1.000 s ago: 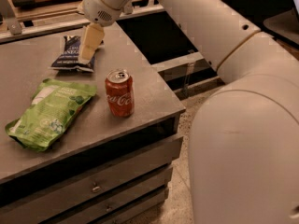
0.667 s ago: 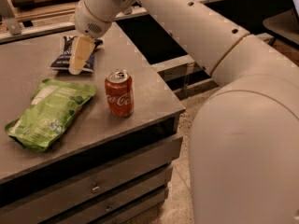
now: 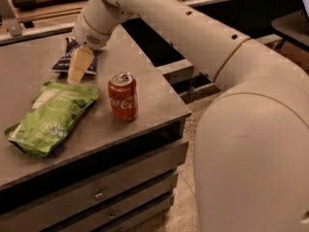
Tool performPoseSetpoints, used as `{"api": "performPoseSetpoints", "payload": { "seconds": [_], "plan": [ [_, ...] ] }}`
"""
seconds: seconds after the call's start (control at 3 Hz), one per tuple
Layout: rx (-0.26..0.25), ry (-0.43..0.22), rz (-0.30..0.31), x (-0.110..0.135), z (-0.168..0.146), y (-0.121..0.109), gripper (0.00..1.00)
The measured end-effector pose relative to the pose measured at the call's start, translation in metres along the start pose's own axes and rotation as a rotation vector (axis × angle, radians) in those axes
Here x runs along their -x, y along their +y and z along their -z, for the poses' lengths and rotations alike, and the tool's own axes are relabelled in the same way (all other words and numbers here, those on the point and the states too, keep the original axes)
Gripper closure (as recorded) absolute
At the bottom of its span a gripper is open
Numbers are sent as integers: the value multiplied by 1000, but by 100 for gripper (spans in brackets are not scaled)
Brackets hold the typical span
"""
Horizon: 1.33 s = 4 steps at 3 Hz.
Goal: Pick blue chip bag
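Observation:
The blue chip bag [image 3: 60, 65] is small, dark navy with white lettering. It lies flat at the back of the grey table [image 3: 145, 95], mostly covered by my arm's wrist. My gripper [image 3: 76, 76] points down over the bag's near edge, well above the table top, just behind the green bag. Nothing is visibly held.
A larger bright green snack bag [image 3: 50, 116] lies at the front left of the table. A red Coca-Cola can [image 3: 122, 96] stands upright to the right of the gripper. Drawers [image 3: 101, 192] sit under the table. The robot's large white body [image 3: 251, 158] fills the right side.
The gripper has moved left and toward the table's front, lowering over the blue chip bag. The bags and can have not moved.

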<state>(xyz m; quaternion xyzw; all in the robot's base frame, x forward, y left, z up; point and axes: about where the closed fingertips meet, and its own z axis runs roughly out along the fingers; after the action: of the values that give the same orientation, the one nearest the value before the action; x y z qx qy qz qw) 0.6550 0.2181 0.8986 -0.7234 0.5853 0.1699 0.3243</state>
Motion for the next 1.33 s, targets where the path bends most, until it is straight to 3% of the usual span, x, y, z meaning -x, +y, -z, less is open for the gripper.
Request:
{"api": "performPoseSetpoints", "payload": {
  "seconds": [0.33,1.0,1.33],
  "plan": [
    [-29,-14,-54,-10,-4,2,0],
    [-131,-47,-248,-47,-23,7,0],
    [-142,-53,-269,-48,-27,6,1]
  ]
}}
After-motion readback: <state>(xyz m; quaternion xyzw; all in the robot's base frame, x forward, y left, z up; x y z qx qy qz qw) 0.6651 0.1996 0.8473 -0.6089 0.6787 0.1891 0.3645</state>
